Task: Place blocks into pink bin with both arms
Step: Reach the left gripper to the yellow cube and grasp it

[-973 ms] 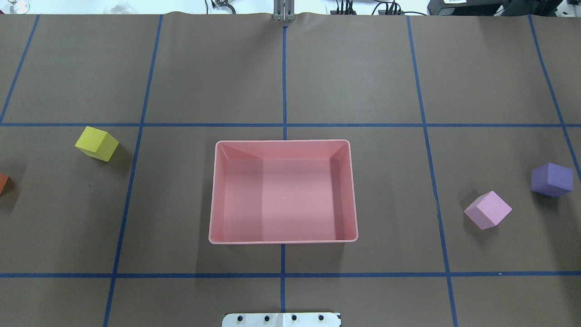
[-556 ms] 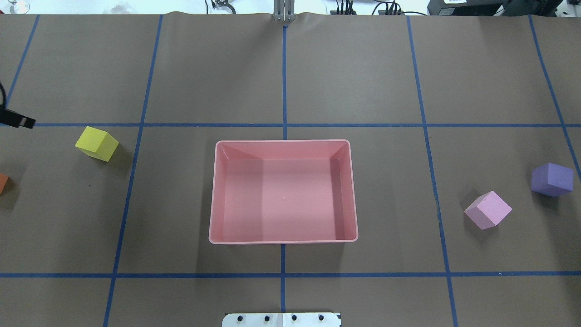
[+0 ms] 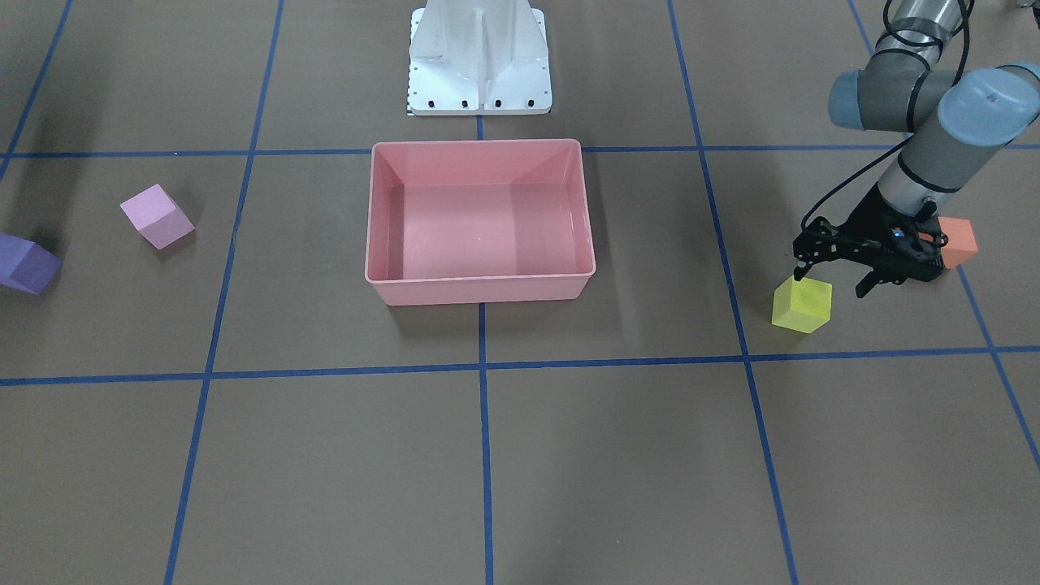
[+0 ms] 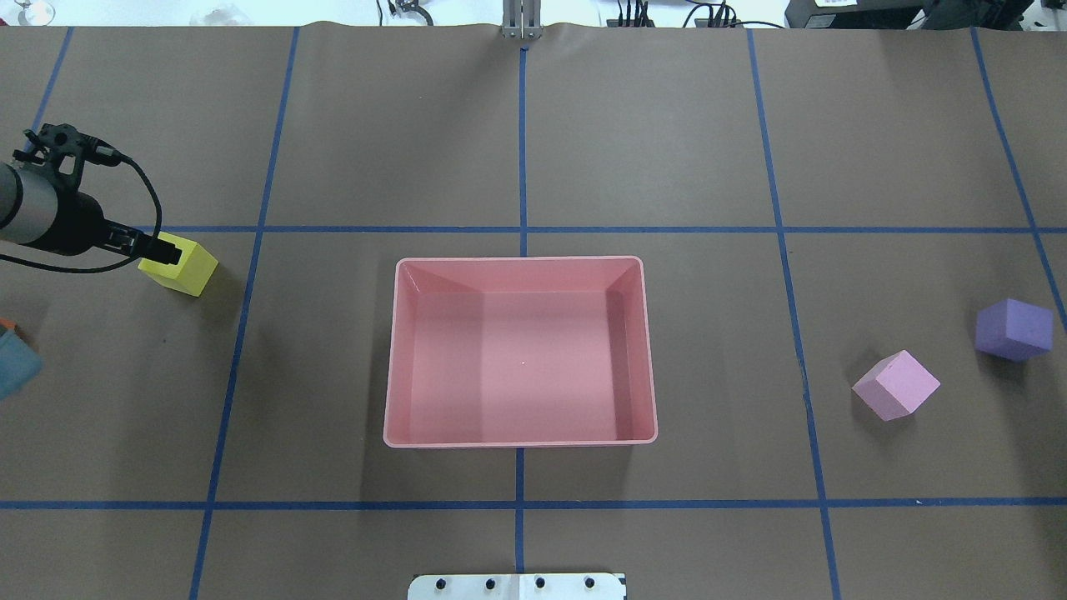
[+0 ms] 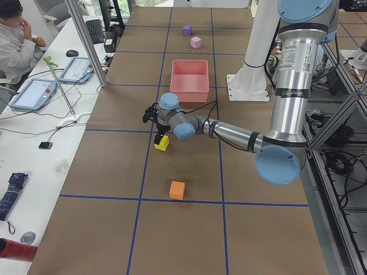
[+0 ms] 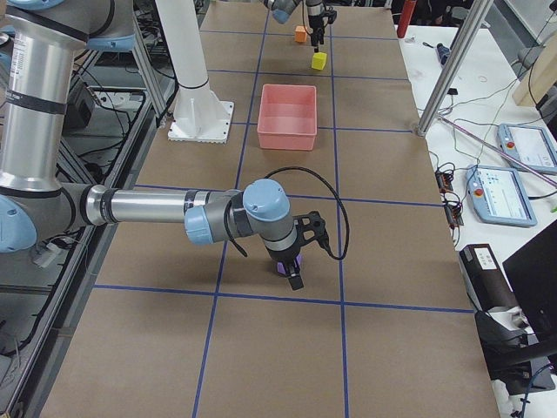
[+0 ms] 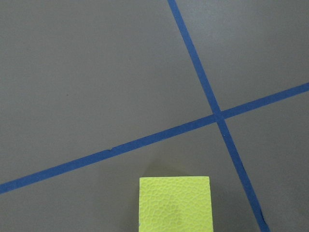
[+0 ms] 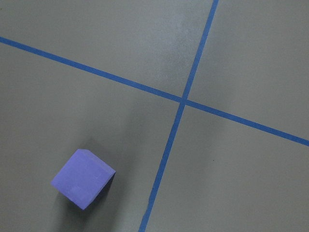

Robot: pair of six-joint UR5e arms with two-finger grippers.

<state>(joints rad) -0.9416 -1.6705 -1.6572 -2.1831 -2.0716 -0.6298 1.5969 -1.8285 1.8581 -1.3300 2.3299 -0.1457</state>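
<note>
1. Salmon-pink plastic bin (image 3: 479,286): it stands at the centre of the brown-paper-covered table (image 3: 569,455), just in front of the white pedestal base (image 3: 479,57). Blue tape lines (image 3: 325,373) mark the paper in a grid.
2. All four cubes lie on the paper outside the bin, two on each side and well apart from it.
3. Yellow-green cube (image 3: 802,305) and orange cube (image 3: 961,242): both are on the robot's left side. In the front-facing view the orange one is partly hidden behind the left arm (image 3: 934,154).
4. Left gripper (image 3: 832,280): jaws spread wide, holding nothing.
   - It hangs low over the yellow-green cube, and one fingertip (image 3: 801,268) overlaps the cube's top edge. Contact cannot be confirmed.
   - The left wrist camera shows the cube's top face at the bottom of its frame.
5. Light pink cube (image 3: 157,216) and purple cube (image 3: 27,264): both are on the robot's right side, near each other but not touching.
6. Right gripper (image 6: 294,270): it shows only in the right side view, held high above the purple cube.
   - Its jaws are spread wide.
   - The right wrist camera shows the purple cube at lower left.
</note>
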